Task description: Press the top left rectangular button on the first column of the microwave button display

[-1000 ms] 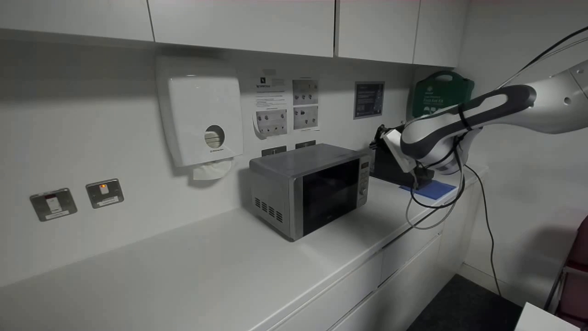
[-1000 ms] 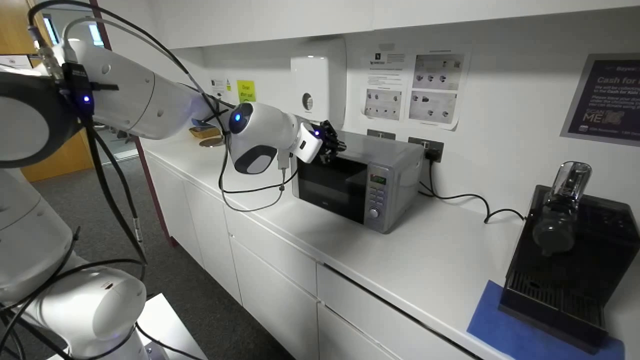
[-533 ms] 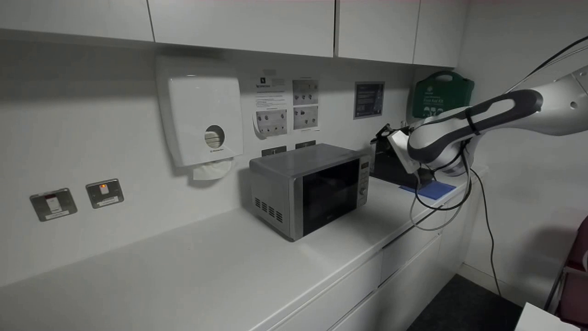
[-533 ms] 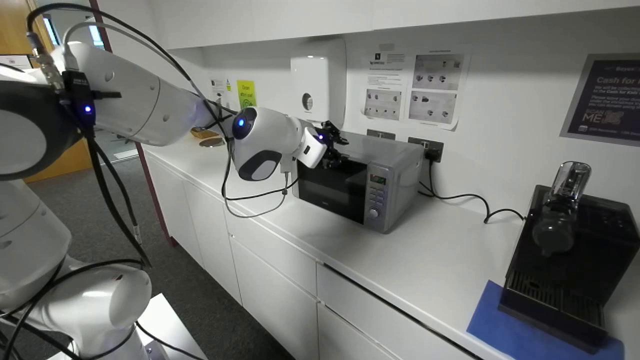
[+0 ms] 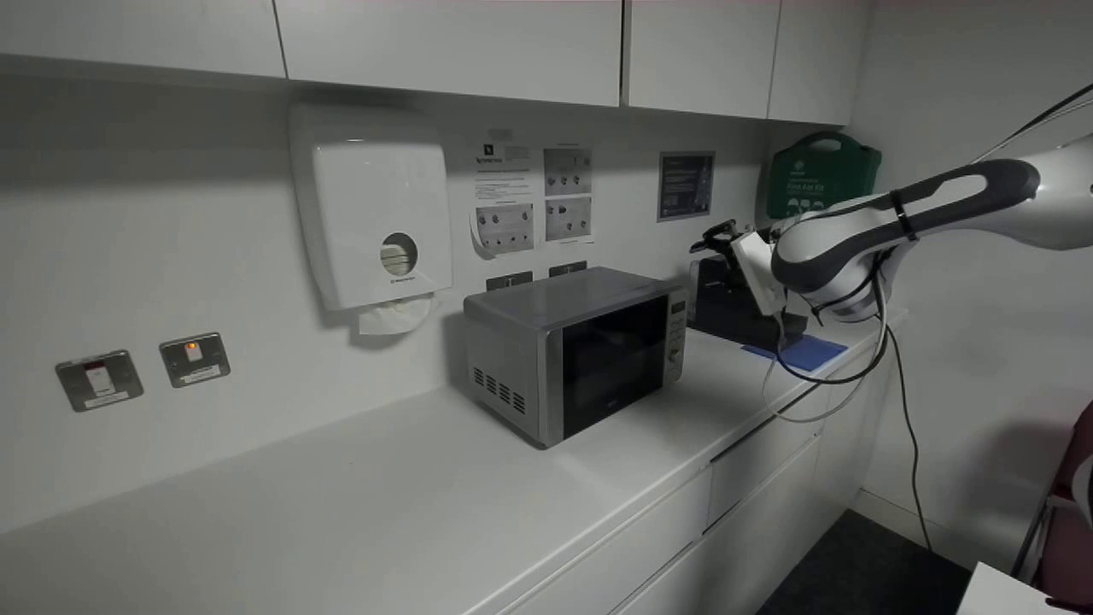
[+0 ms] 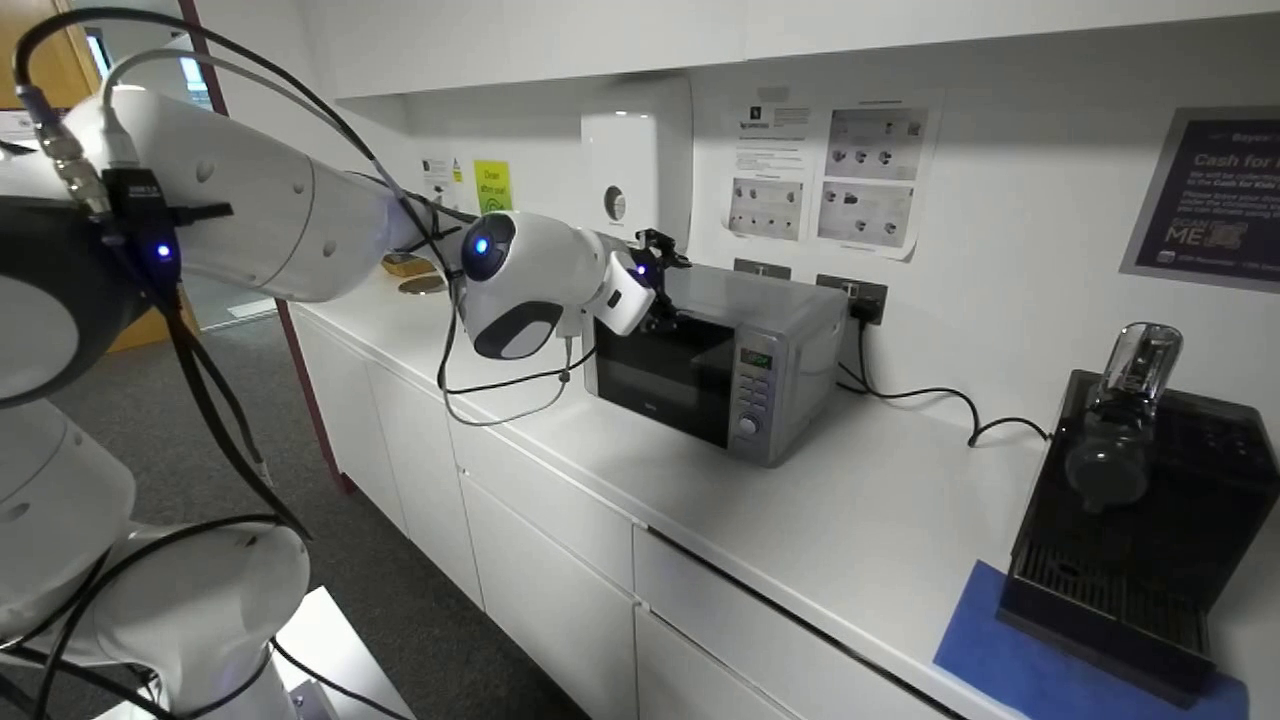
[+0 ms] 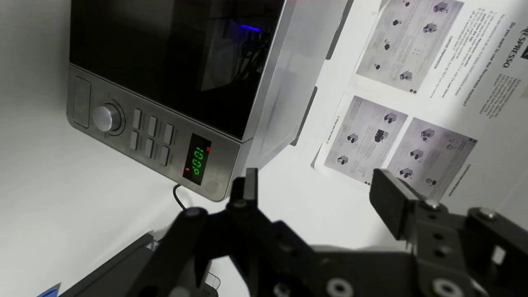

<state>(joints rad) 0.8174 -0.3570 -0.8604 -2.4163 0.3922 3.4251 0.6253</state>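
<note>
The silver-grey microwave (image 5: 574,342) stands on the worktop, its dark glass door shut. Turned on its side in the wrist view, its control panel (image 7: 212,181) carries a display (image 7: 197,159) with lit green characters, two columns of rectangular buttons and a round knob (image 7: 107,117). Closest to the display on the door side is the top left button (image 7: 169,134), fully visible. My gripper (image 7: 317,181) is open with its fingers wide apart and nothing between them. In an exterior view the gripper (image 5: 716,243) hangs up and right of the microwave, apart from it.
A black coffee machine (image 6: 1130,520) sits on a blue mat (image 6: 985,625) further along the worktop. Over the counter hang wall cabinets (image 5: 452,47) and a white towel dispenser (image 5: 376,205). Cables (image 6: 515,385) loop below my wrist. A power lead (image 6: 930,392) lies behind the microwave.
The gripper fingers have spread apart. My arm has drawn back slightly from the microwave, to the right in an exterior view, and the gripper has tilted a little. The microwave has not moved.
</note>
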